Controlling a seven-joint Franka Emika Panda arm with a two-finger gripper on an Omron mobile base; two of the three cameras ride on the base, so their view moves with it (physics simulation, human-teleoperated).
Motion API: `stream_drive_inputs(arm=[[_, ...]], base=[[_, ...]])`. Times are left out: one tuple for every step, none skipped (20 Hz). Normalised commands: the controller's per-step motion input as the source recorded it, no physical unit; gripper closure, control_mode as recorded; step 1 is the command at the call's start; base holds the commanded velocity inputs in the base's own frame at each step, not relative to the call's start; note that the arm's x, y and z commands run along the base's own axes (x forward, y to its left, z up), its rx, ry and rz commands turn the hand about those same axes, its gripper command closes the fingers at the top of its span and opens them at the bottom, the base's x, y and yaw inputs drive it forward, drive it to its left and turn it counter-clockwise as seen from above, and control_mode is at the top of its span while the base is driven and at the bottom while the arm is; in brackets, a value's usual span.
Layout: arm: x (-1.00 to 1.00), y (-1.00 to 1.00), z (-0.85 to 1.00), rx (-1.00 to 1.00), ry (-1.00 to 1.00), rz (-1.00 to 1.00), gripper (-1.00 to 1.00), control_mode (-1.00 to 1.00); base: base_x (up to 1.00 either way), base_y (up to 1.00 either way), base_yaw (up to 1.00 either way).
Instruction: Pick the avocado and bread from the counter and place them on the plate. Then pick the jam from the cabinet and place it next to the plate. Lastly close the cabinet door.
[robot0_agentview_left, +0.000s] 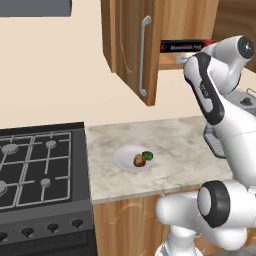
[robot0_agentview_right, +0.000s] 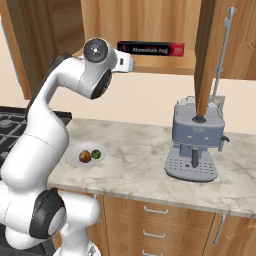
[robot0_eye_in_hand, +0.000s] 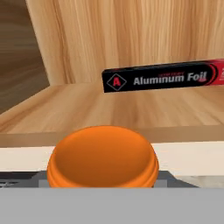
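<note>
Since the jam sits close under the hand camera at the cabinet shelf's edge, the pincer seems to pinch it, though its tips are hidden. Probably rigid, smooth, breakable: grip the sides firmly.

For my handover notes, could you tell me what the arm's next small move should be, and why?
Probably draw the jam jar back out of the cabinet and lower it toward the counter beside the plate: the bread and avocado already sit on it.
</note>
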Motion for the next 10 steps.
stream_drive_inputs(arm=[[-0.91, 0.0, -0.13, 0.0, -0.01, 0.01, 1.0, -1.0], [-0.76, 0.0, -0.24, 0.0, 0.0, 0.01, 1.0, -1.0], [-0.61, 0.0, -0.37, 0.0, 0.0, 0.01, 1.0, -1.0], [-0.39, 0.0, -0.5, 0.0, 0.0, 0.04, 1.0, -1.0], [-0.25, 0.0, -0.56, 0.0, 0.0, 0.04, 1.0, -1.0], [-0.21, 0.0, -0.64, 0.0, 0.0, 0.04, 1.0, -1.0], [-0.12, 0.0, -0.67, 0.0, 0.0, 0.04, 1.0, -1.0], [0.0, 0.0, -0.73, 0.0, 0.0, 0.04, 1.0, -1.0], [0.0, 0.0, -0.72, 0.0, 0.0, 0.05, 1.0, -1.0], [0.0, 0.0, -0.71, 0.0, 0.0, 0.05, 1.0, -1.0]], base=[[0.0, 0.0, 0.0], [0.0, 0.0, 0.0], [0.0, 0.0, 0.0], [0.0, 0.0, 0.0], [0.0, 0.0, 0.0], [0.0, 0.0, 0.0], [0.0, 0.0, 0.0], [0.0, 0.0, 0.0], [0.0, 0.0, 0.0], [0.0, 0.0, 0.0]])
